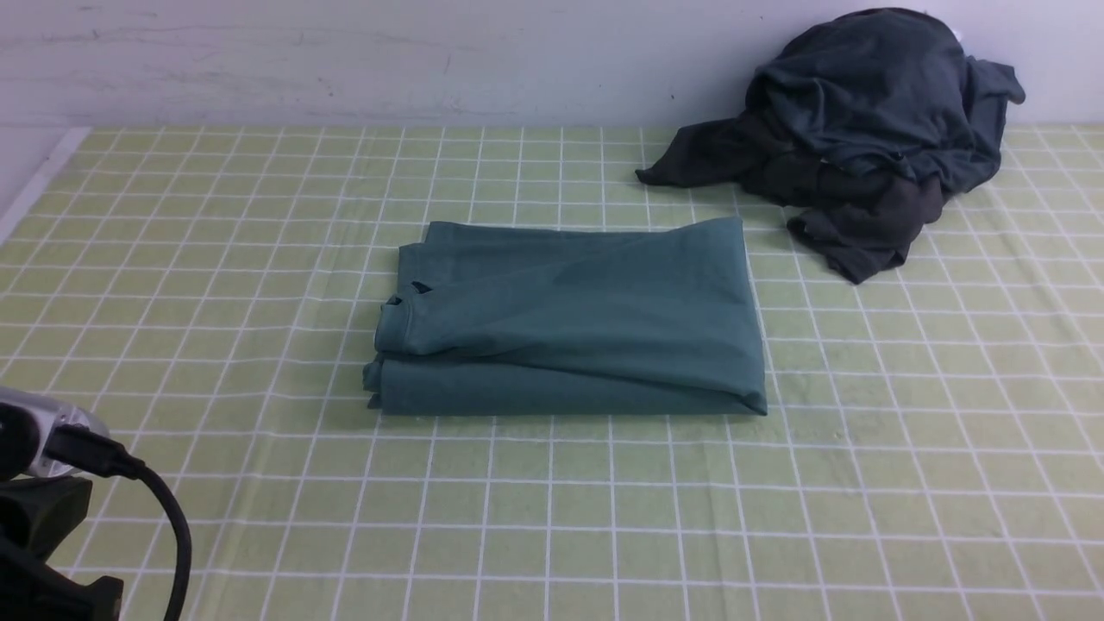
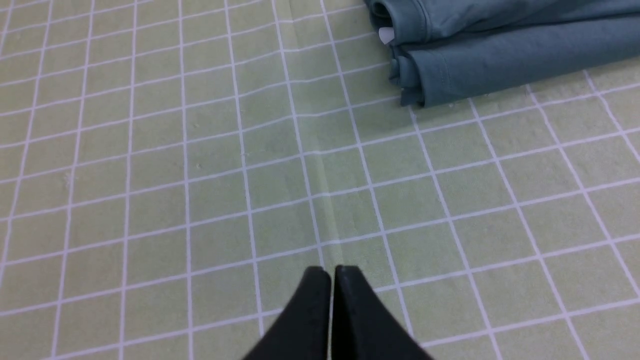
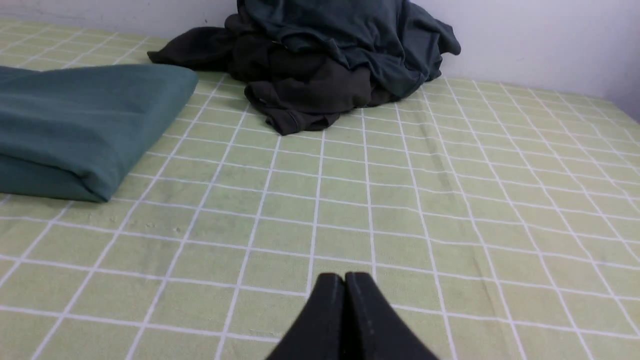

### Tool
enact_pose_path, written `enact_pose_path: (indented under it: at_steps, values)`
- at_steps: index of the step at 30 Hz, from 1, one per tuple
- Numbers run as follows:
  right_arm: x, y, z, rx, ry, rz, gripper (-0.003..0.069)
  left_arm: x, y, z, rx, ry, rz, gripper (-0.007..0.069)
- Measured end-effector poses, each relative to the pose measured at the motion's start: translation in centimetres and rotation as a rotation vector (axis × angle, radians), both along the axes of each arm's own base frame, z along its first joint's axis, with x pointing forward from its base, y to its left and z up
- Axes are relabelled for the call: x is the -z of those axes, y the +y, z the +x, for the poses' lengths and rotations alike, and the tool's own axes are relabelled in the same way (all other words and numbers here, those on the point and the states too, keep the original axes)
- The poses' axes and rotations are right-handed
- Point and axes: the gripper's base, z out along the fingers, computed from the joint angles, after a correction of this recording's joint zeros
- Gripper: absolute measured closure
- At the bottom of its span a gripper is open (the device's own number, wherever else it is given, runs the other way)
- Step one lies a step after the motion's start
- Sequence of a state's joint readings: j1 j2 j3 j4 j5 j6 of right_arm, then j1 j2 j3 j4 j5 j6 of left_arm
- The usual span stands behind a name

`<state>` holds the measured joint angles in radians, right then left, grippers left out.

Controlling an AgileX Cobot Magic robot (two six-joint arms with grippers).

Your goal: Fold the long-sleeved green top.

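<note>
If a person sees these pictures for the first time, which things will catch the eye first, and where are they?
First comes the green long-sleeved top, folded into a neat rectangle in the middle of the checked tablecloth. Next is the dark heap of clothes, crumpled at the far right against the wall. Both the left gripper and the right gripper are shut and empty, apart from the top.
</note>
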<state>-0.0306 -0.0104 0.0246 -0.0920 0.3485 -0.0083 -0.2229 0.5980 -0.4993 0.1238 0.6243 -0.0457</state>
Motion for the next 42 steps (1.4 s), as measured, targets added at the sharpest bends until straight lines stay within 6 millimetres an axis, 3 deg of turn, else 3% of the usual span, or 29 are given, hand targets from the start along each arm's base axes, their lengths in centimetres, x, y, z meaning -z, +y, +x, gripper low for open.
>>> enact_pose_path:
  at_steps: [17, 22, 26, 29, 30, 31, 37, 42]
  values:
    - [0.0, 0.0, 0.0, -0.003, 0.004, -0.023, 0.0673, 0.0, 0.0, 0.0, 0.0, 0.0, 0.0, 0.0627]
    - [0.0, 0.0, 0.0, -0.004, 0.006, -0.026, 0.0673, 0.3, 0.1, -1.1, 0.018, -0.037, 0.0, 0.0627]
    - [0.0, 0.0, 0.0, -0.004, 0.007, -0.028, 0.0673, 1.8, 0.9, -4.0, 0.019, -0.146, -0.015, 0.0627]
    - [0.0, 0.0, 0.0, -0.004, 0.007, -0.028, 0.0673, 4.4, 1.3, -5.8, 0.021, -0.212, -0.027, 0.0627]
    - [0.0, 0.0, 0.0, -0.004, 0.007, -0.028, 0.0673, 4.4, 1.3, -5.8, 0.021, -0.213, -0.027, 0.0627]
    - [0.0, 0.0, 0.0, -0.004, 0.007, -0.028, 0.0673, 6.0, 1.5, -6.4, 0.021, -0.245, -0.018, 0.0627]
    - [0.0, 0.0, 0.0, -0.004, 0.008, -0.028, 0.0673, 10.6, 1.7, -6.1, 0.031, -0.274, 0.052, 0.0627]
    - [0.0, 0.0, 0.0, -0.004, 0.008, -0.028, 0.0673, 10.6, 1.5, -5.9, 0.021, -0.334, -0.005, 0.0627]
